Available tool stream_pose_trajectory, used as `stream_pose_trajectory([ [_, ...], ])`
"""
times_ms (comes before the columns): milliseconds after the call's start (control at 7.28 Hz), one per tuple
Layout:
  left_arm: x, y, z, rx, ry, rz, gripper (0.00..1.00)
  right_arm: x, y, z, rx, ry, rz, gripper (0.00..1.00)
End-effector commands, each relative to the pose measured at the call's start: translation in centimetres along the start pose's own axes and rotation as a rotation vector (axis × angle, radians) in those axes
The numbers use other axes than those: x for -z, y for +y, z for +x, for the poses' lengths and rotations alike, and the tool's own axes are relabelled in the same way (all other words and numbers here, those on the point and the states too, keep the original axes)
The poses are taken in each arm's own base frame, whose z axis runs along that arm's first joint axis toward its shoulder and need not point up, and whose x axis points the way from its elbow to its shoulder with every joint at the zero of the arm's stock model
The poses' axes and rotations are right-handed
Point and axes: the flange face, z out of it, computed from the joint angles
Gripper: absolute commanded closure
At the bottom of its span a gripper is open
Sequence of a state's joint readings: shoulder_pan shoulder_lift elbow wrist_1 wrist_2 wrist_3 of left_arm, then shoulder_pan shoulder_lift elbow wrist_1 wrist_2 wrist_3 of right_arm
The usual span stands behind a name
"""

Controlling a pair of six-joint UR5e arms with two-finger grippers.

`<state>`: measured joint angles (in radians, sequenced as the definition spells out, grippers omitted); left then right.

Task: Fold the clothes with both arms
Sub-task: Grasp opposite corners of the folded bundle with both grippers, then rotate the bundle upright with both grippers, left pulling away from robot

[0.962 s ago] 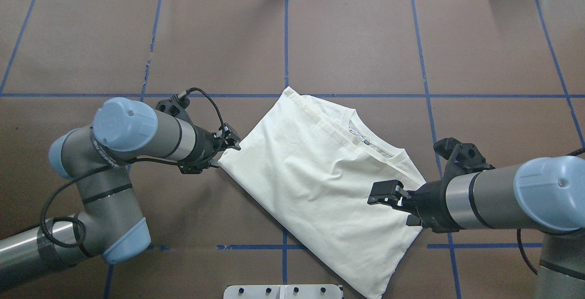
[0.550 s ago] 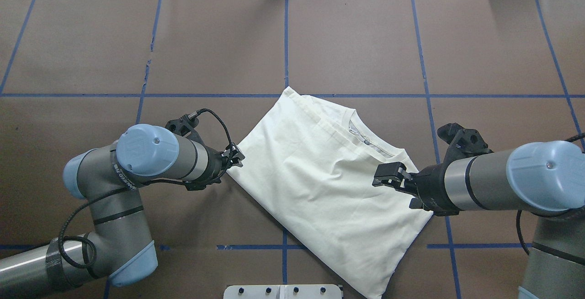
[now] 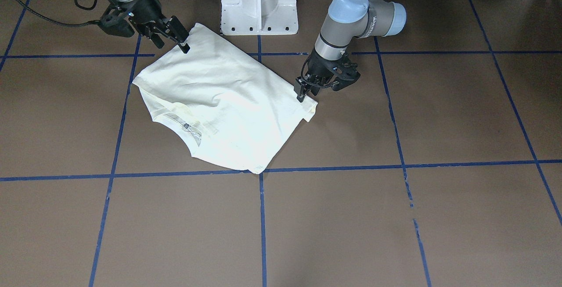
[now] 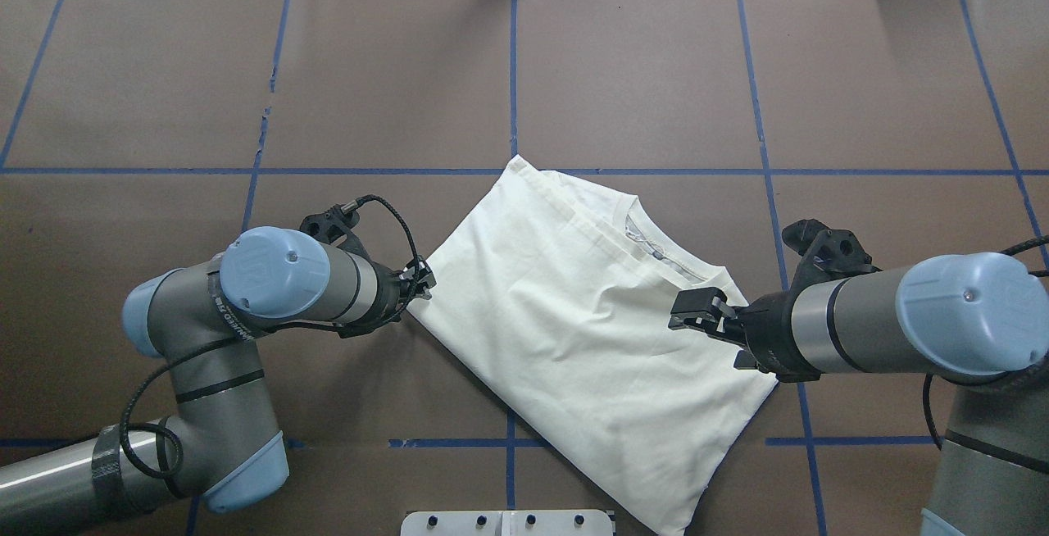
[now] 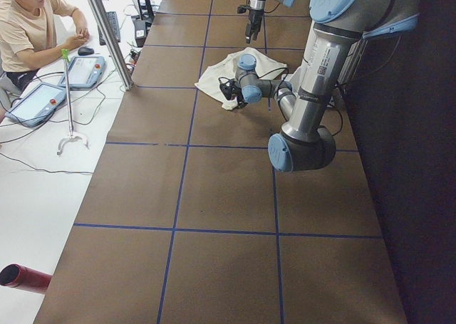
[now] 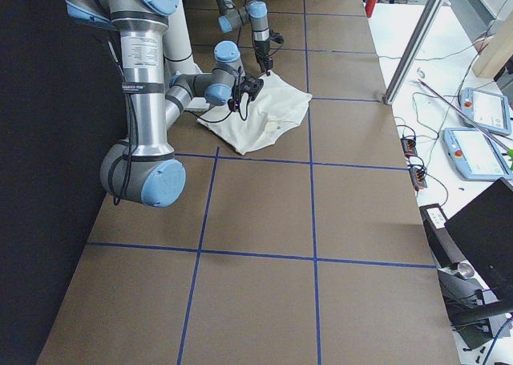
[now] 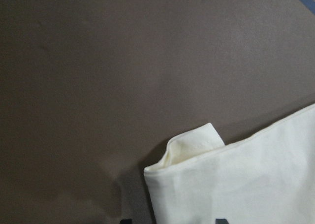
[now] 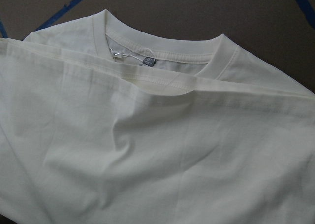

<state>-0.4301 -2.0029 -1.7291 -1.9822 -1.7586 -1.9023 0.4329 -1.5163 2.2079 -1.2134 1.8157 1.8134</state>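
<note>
The cream T-shirt (image 4: 574, 331) lies folded and slanted on the brown table, plain side up, with its collar (image 4: 656, 249) showing at the far right; the print is hidden. My left gripper (image 4: 420, 282) sits low at the shirt's left corner, open, with the turned-up corner (image 7: 197, 140) just ahead of its tips. In the front view the left gripper (image 3: 303, 91) touches that edge. My right gripper (image 4: 697, 313) is open and hovers over the shirt's right side below the collar (image 8: 162, 39); it holds nothing. It also shows in the front view (image 3: 180, 39).
The white pedestal base (image 3: 259, 1) stands at the near table edge behind the shirt. Blue tape lines (image 4: 512, 69) grid the table. An operator (image 5: 28, 18) and teach pendants (image 5: 85, 68) are beside the table's far side, with a metal post (image 5: 107, 35).
My left arm has moved lower at the shirt's left corner. My right gripper has moved slightly toward the collar. The shirt is nearly still.
</note>
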Motion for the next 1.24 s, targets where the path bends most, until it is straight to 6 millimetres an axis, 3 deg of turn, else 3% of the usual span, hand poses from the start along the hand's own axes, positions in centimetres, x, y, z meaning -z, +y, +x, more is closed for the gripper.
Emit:
stream_pose_trajectory([
  [0,-0.5,-0.3,-0.2,-0.003,-0.007,0.009,0.9,0.0,0.0,-0.3,0.001,-0.006,0.002,0.0],
  [137,-0.6,-0.7,-0.3,-0.008,-0.009,0.018,1.0,-0.1,-0.1,-0.3,0.001,-0.009,0.016,0.0],
  [275,1.4,-2.6,0.7,-0.046,0.021,0.044,1.0,-0.1,-0.3,-0.4,-0.001,-0.011,0.021,0.0],
  [550,4.2,-9.1,2.1,-0.212,0.024,0.135,1.0,0.1,-1.0,-0.8,-0.008,-0.032,0.078,0.0],
  [687,4.3,-13.1,3.0,-0.287,0.02,0.187,1.0,0.6,-1.1,-1.9,-0.009,-0.081,0.111,0.0],
  [825,3.2,-17.1,5.7,-0.291,0.032,0.228,1.0,1.1,-1.0,-2.6,-0.003,-0.153,0.108,0.0],
  [962,0.1,-22.5,8.0,-0.273,0.077,0.211,1.0,-0.2,-1.4,-2.5,0.009,-0.208,0.098,0.0],
  [1099,-3.2,-26.2,10.6,-0.288,0.111,0.183,1.0,-1.4,-1.7,-2.7,0.012,-0.232,0.111,0.0],
])
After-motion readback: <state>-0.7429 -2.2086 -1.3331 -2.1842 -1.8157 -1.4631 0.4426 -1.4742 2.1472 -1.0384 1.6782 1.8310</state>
